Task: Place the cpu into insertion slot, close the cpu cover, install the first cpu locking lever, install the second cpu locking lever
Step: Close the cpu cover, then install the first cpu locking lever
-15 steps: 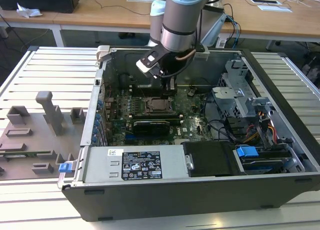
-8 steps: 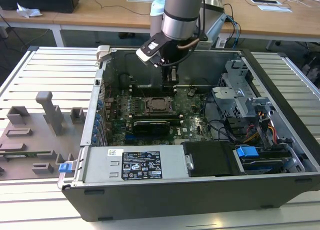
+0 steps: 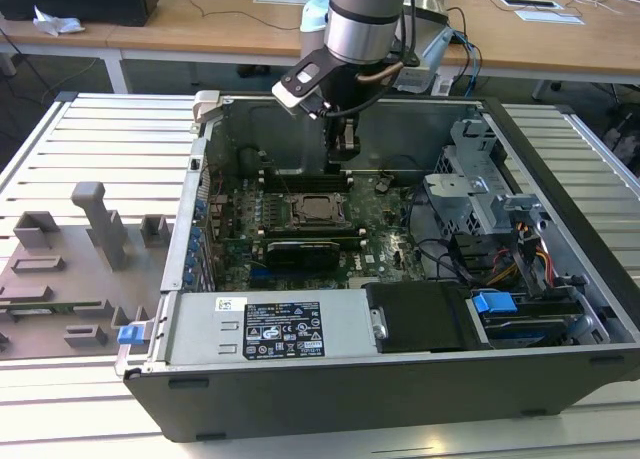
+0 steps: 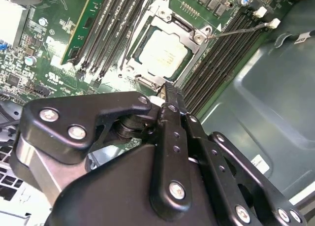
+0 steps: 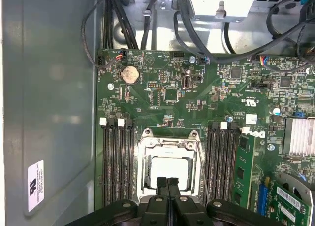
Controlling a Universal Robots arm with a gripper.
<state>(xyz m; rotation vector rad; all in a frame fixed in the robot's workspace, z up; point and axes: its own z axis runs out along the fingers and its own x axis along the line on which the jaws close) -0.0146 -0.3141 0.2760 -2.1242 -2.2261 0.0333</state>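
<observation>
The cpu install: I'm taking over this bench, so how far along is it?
Done: the cpu sits in the insertion slot, with the cpu cover down over it. In hand: the gripper, shut and empty, is at the slot's edge. Left: one locking lever appears to stick out unlatched.

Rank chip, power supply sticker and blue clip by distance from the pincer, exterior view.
1. Chip: close beneath the pincer.
2. Power supply sticker: farther on, toward the camera.
3. Blue clip: farthest, off at the exterior view's left.
</observation>
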